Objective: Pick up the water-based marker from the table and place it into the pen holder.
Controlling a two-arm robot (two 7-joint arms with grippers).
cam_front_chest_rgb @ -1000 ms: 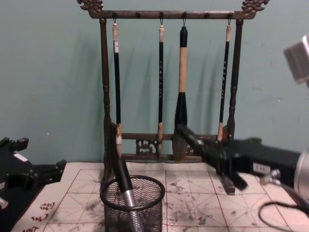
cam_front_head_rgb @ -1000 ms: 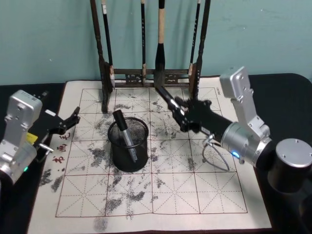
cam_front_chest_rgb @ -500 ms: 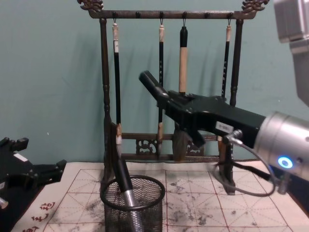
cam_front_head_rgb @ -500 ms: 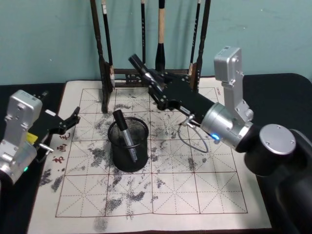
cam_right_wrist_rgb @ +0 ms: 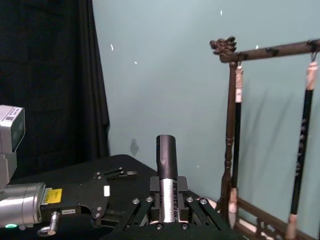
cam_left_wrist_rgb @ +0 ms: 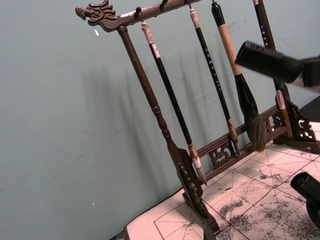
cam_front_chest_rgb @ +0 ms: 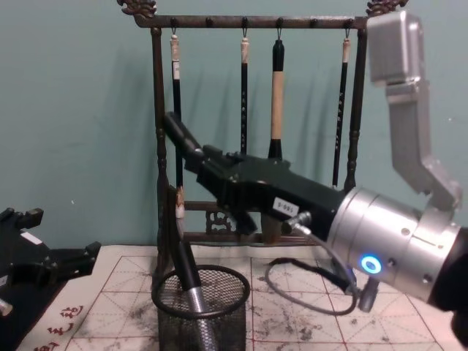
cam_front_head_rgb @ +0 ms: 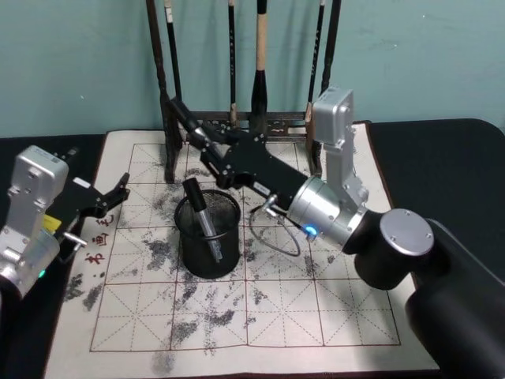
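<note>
Two hazards stood out. First, the water-based marker, pinched firmly in the right gripper, poked its capped end up close to the left post of the brush rack and a hanging brush. A careless swing to tip it downward could have clipped the wood or set the brush rocking. Second, the pen holder held another marker leaning across its mouth (not much room on that side). A tip arriving at a slant might have caught on it or on the rim and toppled the light mesh cup. The held marker hung in the air above and behind the holder, tilted well off vertical, and as far as I could judge it touched neither cup nor rack. It had a black cap and a silvery barrel with dark print. The left gripper sat idle at the left edge of the calligraphy mat, fingers apart.
</note>
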